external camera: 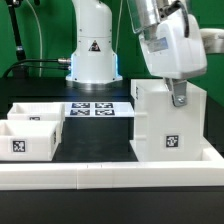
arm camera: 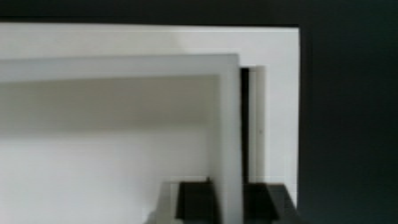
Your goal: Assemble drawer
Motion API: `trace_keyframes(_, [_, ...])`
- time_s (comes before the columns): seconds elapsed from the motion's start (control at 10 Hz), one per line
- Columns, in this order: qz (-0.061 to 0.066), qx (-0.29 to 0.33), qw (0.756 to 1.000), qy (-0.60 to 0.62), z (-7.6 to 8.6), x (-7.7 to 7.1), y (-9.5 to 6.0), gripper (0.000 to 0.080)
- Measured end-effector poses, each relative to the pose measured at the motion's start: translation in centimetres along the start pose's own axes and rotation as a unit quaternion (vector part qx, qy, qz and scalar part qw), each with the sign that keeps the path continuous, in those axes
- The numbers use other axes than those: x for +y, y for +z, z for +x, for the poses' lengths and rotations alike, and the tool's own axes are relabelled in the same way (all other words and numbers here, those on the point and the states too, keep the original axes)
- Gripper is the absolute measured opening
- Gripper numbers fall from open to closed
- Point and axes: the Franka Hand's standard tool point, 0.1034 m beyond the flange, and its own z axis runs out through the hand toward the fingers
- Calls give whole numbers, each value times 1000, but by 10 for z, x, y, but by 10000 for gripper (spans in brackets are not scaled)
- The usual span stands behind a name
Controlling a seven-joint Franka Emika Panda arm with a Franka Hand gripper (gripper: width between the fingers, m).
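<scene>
The tall white drawer casing (external camera: 165,125) stands on the exterior view's right, its tag facing the front. My gripper (external camera: 178,99) holds the casing's top edge. In the wrist view my gripper (arm camera: 233,202) has one dark finger (arm camera: 196,203) on each side of a thin white casing wall (arm camera: 228,120), pressed against it, so it is shut on that wall. Two small white box trays sit on the exterior view's left: one in front with a tag (external camera: 30,140) and one behind it (external camera: 40,113).
The marker board (external camera: 98,108) lies flat between the trays and the casing. The robot's white base (external camera: 92,55) stands behind it. A low white rail (external camera: 110,176) edges the table at the front and the right.
</scene>
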Motion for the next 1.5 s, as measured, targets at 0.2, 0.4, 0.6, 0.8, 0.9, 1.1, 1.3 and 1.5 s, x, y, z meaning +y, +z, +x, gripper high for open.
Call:
trace_keyframes(0.2, [5,0,1000,1,1,-10,2,47])
trace_keyframes(0.4, [6,-3,1000,2,2,-22,3,47])
trace_keyframes(0.6, [2,-8,1000,4,3,-32,4,47])
trace_keyframes(0.8, [-2,-9,1000,5,3,-32,5,47])
trace_keyframes(0.9, [-2,-9,1000,3,2,-32,6,47])
trace_keyframes(1.1, [0,-9,1000,2,2,-32,5,283])
trace_keyframes(1.3, [4,-8,1000,2,2,-35,3,584])
trace_keyframes(1.5, [5,-8,1000,1,1,-35,3,636])
